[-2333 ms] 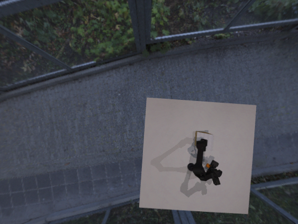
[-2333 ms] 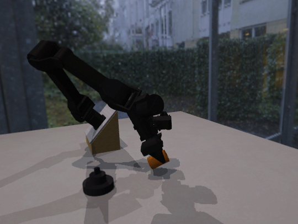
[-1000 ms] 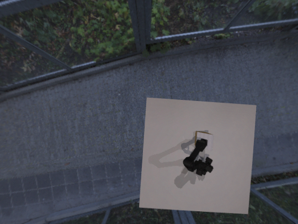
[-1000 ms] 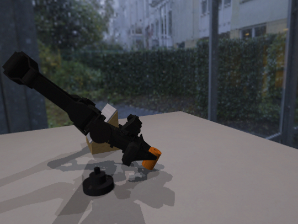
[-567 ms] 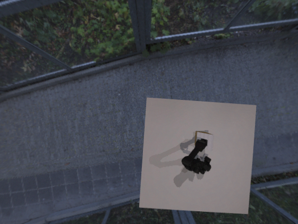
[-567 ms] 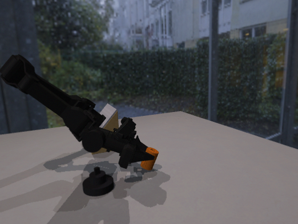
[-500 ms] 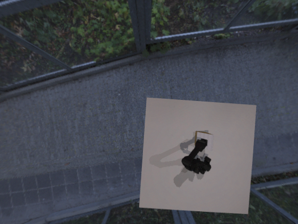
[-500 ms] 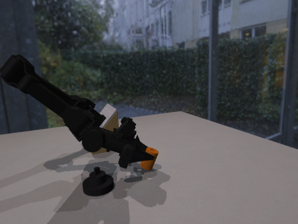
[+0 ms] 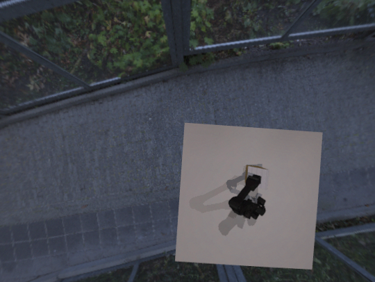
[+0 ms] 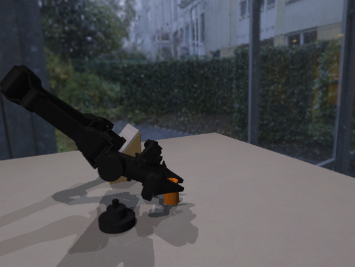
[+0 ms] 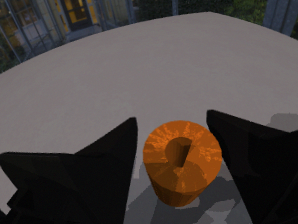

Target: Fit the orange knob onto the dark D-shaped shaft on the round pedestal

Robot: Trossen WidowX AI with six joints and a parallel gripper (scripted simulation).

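The orange knob stands upright on the table, hole up; in the wrist view the hole's straight edge shows on its right side. My gripper is open, with its fingers on either side of the knob's upper part. A gap shows beside the left finger; the right finger is very near the knob, and I cannot tell if it touches. The round dark pedestal stands on the table to the left of the knob in the exterior view, its shaft bare. The arm hides knob and pedestal in the top view.
A wedge-shaped block with a white sloping top and wood-coloured sides stands behind the arm in the exterior view. The square beige table carries everything, and the arm's shadows fall across it.
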